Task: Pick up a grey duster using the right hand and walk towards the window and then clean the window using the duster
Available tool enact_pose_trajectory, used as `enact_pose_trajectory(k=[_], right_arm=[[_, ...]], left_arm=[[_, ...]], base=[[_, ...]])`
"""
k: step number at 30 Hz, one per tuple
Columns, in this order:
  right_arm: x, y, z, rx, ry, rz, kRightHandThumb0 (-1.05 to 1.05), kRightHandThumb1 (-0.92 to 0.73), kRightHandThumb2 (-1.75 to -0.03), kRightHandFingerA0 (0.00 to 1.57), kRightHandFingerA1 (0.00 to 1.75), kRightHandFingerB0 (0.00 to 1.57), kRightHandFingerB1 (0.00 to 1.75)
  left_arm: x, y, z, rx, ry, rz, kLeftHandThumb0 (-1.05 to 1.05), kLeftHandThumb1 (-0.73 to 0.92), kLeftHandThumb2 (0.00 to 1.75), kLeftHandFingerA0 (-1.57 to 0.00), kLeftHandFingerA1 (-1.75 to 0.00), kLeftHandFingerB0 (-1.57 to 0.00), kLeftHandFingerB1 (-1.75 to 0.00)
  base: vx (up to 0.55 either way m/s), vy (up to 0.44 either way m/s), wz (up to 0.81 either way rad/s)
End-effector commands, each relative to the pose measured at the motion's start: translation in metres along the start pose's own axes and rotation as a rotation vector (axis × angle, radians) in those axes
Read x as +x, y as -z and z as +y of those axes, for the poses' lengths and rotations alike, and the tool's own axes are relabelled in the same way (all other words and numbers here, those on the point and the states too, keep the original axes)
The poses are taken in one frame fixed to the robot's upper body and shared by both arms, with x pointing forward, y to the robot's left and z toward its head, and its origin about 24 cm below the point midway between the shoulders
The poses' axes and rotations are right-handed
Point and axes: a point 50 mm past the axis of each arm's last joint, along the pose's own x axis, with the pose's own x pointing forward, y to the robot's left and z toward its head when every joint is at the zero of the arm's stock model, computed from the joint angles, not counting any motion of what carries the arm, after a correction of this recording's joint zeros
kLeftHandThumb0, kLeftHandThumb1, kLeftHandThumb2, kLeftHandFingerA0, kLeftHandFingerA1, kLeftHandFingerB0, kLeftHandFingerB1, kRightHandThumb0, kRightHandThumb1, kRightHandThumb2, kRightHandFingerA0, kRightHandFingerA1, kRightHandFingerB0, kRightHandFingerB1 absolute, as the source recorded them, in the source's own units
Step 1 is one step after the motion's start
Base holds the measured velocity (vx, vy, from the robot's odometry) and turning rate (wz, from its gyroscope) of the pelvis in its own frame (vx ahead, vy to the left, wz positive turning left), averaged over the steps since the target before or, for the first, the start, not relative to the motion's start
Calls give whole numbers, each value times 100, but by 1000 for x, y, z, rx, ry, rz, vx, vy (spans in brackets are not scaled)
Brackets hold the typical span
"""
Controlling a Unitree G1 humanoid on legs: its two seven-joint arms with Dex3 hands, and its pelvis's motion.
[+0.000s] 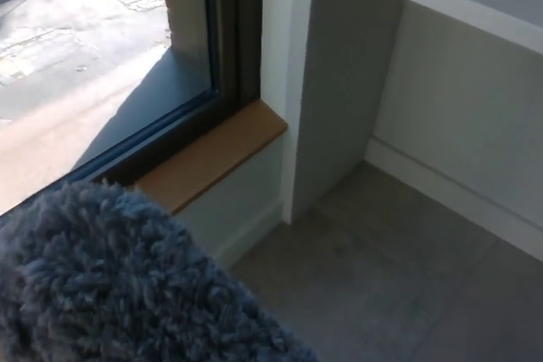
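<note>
The grey duster (119, 281) fills the lower left, its fluffy head held up just short of the window (93, 48), above the wooden sill (212, 154). The step in hand looks like wiping the glass; next, the head must meet the pane. Neither hand shows, so I cannot tell its grip or the arm's pose.

Bright daylight through window (93, 48), shaded interior floor (382, 277), slightly soft near duster (110, 286)
</note>
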Motion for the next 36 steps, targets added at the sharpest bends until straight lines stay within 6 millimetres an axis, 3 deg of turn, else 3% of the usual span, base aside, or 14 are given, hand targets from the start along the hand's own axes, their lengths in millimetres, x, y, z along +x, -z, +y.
enact_pose_trajectory(k=[1, 5, 6, 17, 36], right_arm=[[-4, -40, -6, -93, 38, -369, -24, -48, -126, 101, 175, 81, 166], [-3, -42, -7, -108, 40, -372, -24, -50, -122, 100, 175, 85, 163], [-3, -43, -6, -97, 38, -374, -23, -47, -128, 101, 175, 85, 164], [-3, -45, -3, -42, 29, -391, -20, -39, -138, 100, 175, 80, 166], [0, -45, 1, 32, 69, -406, -23, -40, -137, 99, 175, 80, 166]], left_arm=[[2, -16, -2, -54, 17, -94, -4, 66, 72, -83, -93, -76, -73], [3, -17, -3, -64, 16, -91, 1, 66, 77, -83, -94, -77, -74], [3, -18, -2, -62, 16, -91, -4, 67, 71, -83, -93, -79, -74], [3, -20, -1, -27, 16, -102, -5, 68, 68, -82, -90, -77, -70], [3, -22, -1, -42, 20, -120, 3, 68, 75, -81, -94, -76, -75]], base=[[-45, 79, -36], [8, 49, -33], [8, -22, -41], [32, -126, -33], [175, 128, -22]])
